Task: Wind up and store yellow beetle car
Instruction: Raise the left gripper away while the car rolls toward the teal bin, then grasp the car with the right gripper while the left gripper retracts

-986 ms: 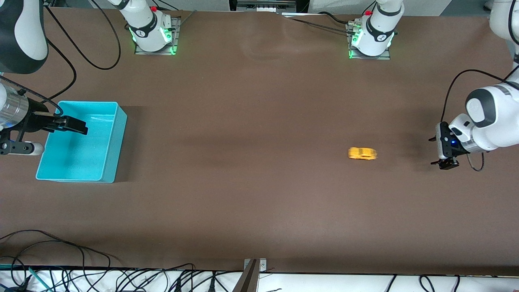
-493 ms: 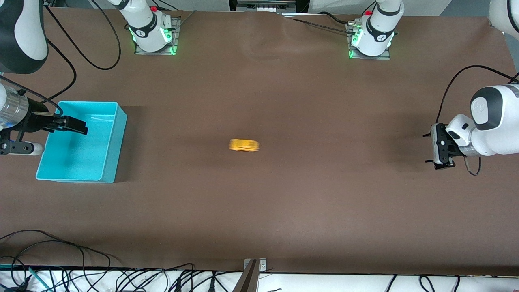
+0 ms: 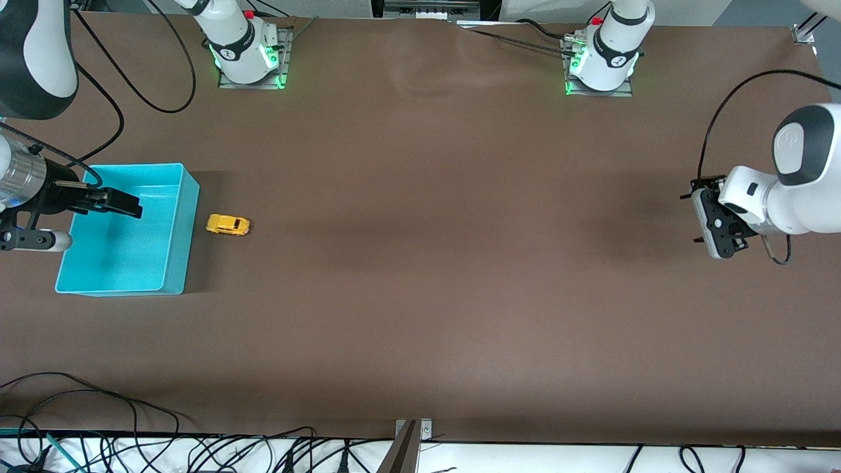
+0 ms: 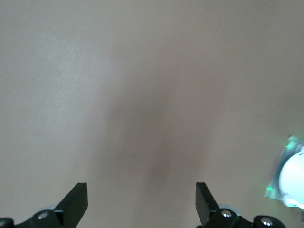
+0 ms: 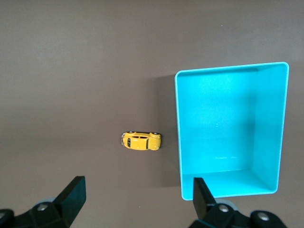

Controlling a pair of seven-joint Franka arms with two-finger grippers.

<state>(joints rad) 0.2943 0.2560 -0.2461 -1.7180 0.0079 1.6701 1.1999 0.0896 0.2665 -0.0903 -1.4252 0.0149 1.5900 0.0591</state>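
Note:
The yellow beetle car [image 3: 228, 225] stands on the brown table beside the turquoise bin [image 3: 189, 243], on the side toward the left arm's end, with a small gap between them. In the right wrist view the car [image 5: 141, 141] sits apart from the bin's wall [image 5: 178, 137]. My right gripper [image 3: 133, 205] is open and empty, up over the bin; it also shows in the right wrist view [image 5: 137, 197]. My left gripper [image 3: 696, 219] is open and empty, up over the left arm's end of the table, far from the car. Its wrist view [image 4: 141, 202] shows bare table and part of an arm base.
The bin is empty inside. The two arm bases [image 3: 246, 49] [image 3: 601, 59] stand at the table edge farthest from the front camera. Cables [image 3: 98, 447] and a metal bracket [image 3: 409, 437] lie along the nearest edge.
The car has rolled across the table from the left arm's end and stopped beside the bin. The bin has shifted slightly toward the right arm's end. The left gripper has lifted and drawn back.

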